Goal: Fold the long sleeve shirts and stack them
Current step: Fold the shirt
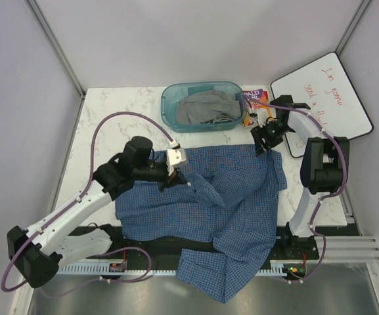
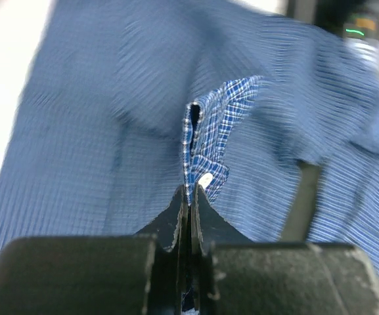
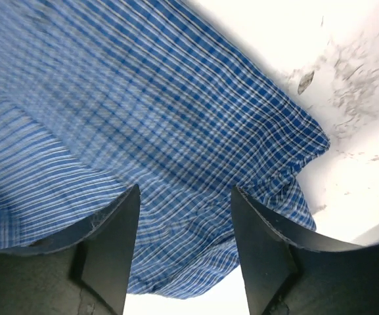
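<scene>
Blue fine-checked cloth filled most of the scene: the long sleeve shirt [image 1: 242,216] lay crumpled on the white marbled tabletop [image 1: 110,111], on the near side of a teal plastic tub [image 1: 169,108] that stood at the far edge. One part of the shirt spilled over the tabletop's near edge, well apart from the tub, between the two arm bases.

The left end effector [image 1: 176,178] sat nearer than the tub and a little to its left, over the shirt's left half. In the left wrist view its jaws [image 2: 190,197] were pressed together on a raised ridge of the shirt, a folded edge with a bolder check pattern and a small white button [image 2: 204,179] just beyond the fingertips. The cloth rose to a peak at that pinch.

The right end effector [image 1: 266,141] was near the tub's right end, on the near side, at the shirt's far right corner. In the right wrist view its two fingers [image 3: 184,197] stood clearly apart, with the shirt's hem and corner lying beneath them on the tabletop; nothing was clamped between them.

Inside the tub lay a bunched grey garment [image 1: 205,108]. Just right of the tub was a small colourful packet [image 1: 255,97], and further right a whiteboard [image 1: 324,98] with red handwriting leaned at the tabletop's corner.
</scene>
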Tool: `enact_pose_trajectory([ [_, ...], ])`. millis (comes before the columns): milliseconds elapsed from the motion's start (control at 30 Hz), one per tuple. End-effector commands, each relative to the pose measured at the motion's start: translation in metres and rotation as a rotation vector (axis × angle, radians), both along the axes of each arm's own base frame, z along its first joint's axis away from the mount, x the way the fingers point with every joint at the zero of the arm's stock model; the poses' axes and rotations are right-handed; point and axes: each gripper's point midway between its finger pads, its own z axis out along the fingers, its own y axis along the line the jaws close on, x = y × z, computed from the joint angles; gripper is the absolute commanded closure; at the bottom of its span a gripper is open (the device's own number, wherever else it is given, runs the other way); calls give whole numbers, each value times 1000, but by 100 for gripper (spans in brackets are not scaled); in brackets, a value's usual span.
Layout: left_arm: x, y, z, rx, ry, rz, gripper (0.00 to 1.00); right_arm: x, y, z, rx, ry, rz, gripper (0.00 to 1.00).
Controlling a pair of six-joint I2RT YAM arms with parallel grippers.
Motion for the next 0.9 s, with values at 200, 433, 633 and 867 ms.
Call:
enact_pose_trajectory([
  [200, 110, 85, -61, 93, 160, 573, 98, -18, 38, 42, 173, 26, 79, 30],
  [433, 134, 130, -99, 177, 182, 738, 95, -25, 38, 34, 168, 47, 95, 30],
  [633, 136, 147, -124, 233, 126, 759, 91, -24, 36, 31, 147, 49, 95, 32],
  [867, 139, 165, -133, 284, 80, 815, 89, -25, 30, 28, 100, 47, 100, 34],
])
